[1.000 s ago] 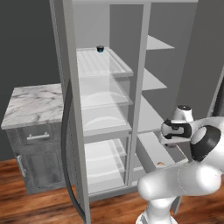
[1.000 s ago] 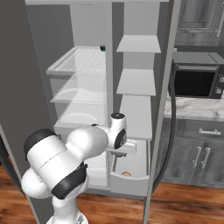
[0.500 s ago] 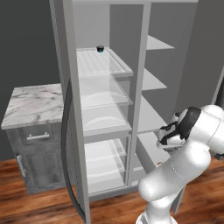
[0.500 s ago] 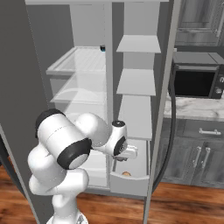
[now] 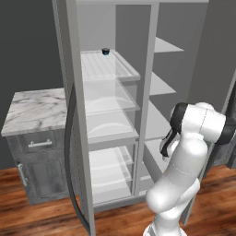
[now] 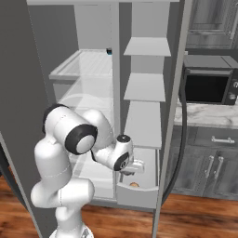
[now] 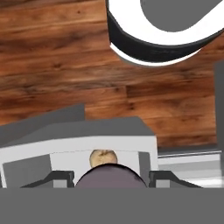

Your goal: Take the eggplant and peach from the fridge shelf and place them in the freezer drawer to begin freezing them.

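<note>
Hand view: the two small dark fingers (image 7: 110, 180) are clamped on the dull dark-purple rounded eggplant (image 7: 111, 176), which sits between them, and just past it the round orange-yellow peach (image 7: 103, 158) lies in the wide pale-grey freezer drawer (image 7: 78, 142) over wood floor. Right base view shows what the hand view can't: the fingers (image 6: 135, 166) hang over the open drawer (image 6: 137, 194) with the peach (image 6: 134, 184) below them. Left base view adds the ridged white fridge shelf (image 5: 108, 67), far above, carrying a small black cup with a blue bottom (image 5: 105, 51).
</note>
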